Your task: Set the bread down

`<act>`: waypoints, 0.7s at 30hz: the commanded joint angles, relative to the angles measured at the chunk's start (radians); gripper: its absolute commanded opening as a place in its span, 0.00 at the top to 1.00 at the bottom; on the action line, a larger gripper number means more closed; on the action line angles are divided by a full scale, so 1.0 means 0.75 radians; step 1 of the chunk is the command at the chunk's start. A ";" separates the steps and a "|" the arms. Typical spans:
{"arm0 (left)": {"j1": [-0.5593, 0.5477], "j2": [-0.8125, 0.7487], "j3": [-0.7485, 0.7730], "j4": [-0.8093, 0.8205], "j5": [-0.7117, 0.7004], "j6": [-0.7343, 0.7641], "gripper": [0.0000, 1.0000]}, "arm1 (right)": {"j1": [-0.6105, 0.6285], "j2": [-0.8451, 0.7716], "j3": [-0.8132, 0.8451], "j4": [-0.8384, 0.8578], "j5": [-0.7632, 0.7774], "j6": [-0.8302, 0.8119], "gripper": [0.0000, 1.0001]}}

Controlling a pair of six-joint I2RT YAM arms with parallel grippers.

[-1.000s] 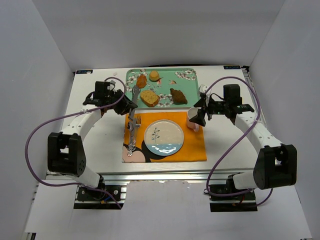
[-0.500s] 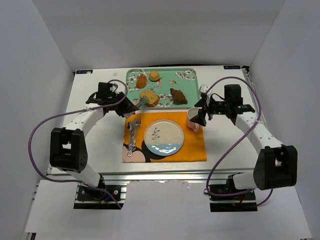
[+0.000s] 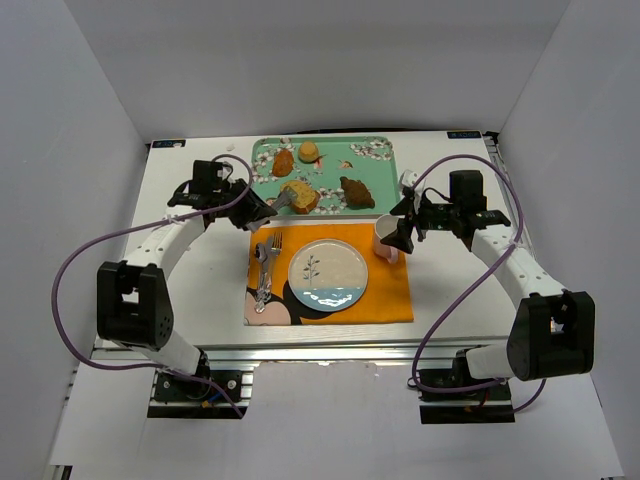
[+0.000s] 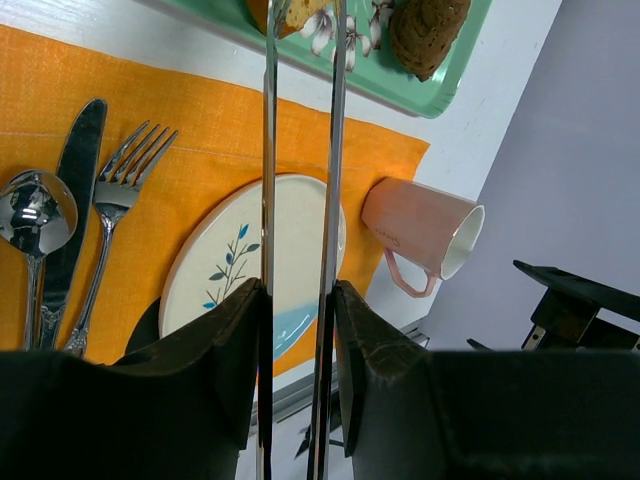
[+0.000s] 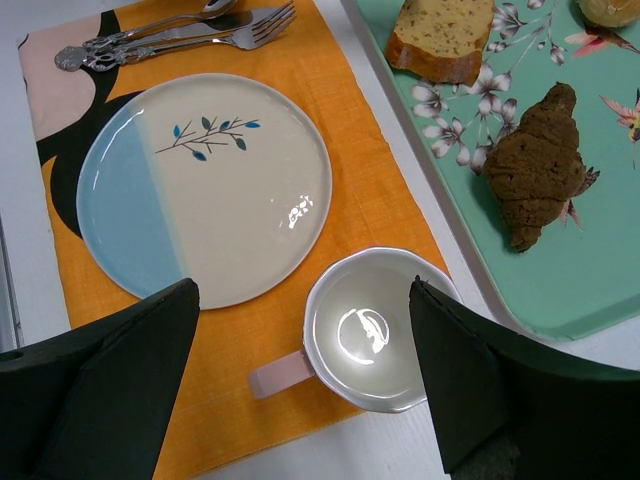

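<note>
The bread slice [image 3: 299,195] lies on the green floral tray [image 3: 372,150]; it also shows in the right wrist view [image 5: 440,35]. My left gripper [image 3: 255,212] is shut on metal tongs [image 3: 278,204]. In the left wrist view the two tong arms [image 4: 268,150] run up from my gripper [image 4: 300,290] to the slice [image 4: 305,12], one arm on each side of it. The blue-and-cream plate [image 3: 328,273] sits bare on the orange placemat [image 3: 390,295]. My right gripper [image 3: 403,232] is open and empty above the pink cup [image 5: 375,330].
A dark croissant [image 3: 356,192] and two small buns [image 3: 283,162] [image 3: 308,151] share the tray. A fork [image 4: 115,220], knife [image 4: 70,200] and spoon [image 4: 35,215] lie on the placemat left of the plate. White walls enclose the table.
My left gripper has swung the tongs from above the tray's left edge across to the bread slice on the tray. The right arm has not moved.
</note>
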 commanded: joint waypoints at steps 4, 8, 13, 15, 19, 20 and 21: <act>-0.005 -0.087 0.070 -0.084 -0.070 0.034 0.55 | -0.009 -0.035 -0.006 0.028 -0.028 0.000 0.11; -0.007 -0.083 0.070 -0.105 -0.103 0.042 0.55 | -0.009 -0.035 -0.010 0.026 -0.028 0.002 0.11; -0.005 -0.041 0.086 -0.119 -0.105 0.064 0.55 | -0.011 -0.035 -0.012 0.030 -0.028 0.000 0.11; -0.005 -0.024 0.086 -0.107 -0.099 0.064 0.55 | -0.011 -0.033 -0.010 0.030 -0.028 0.000 0.11; -0.005 0.019 0.090 -0.064 -0.070 0.046 0.55 | -0.013 -0.035 -0.012 0.028 -0.026 -0.004 0.11; -0.005 0.035 0.098 -0.060 -0.066 0.042 0.55 | -0.013 -0.037 -0.014 0.028 -0.026 -0.006 0.11; -0.005 0.043 0.100 -0.054 -0.058 0.040 0.55 | -0.015 -0.037 -0.016 0.026 -0.026 -0.006 0.11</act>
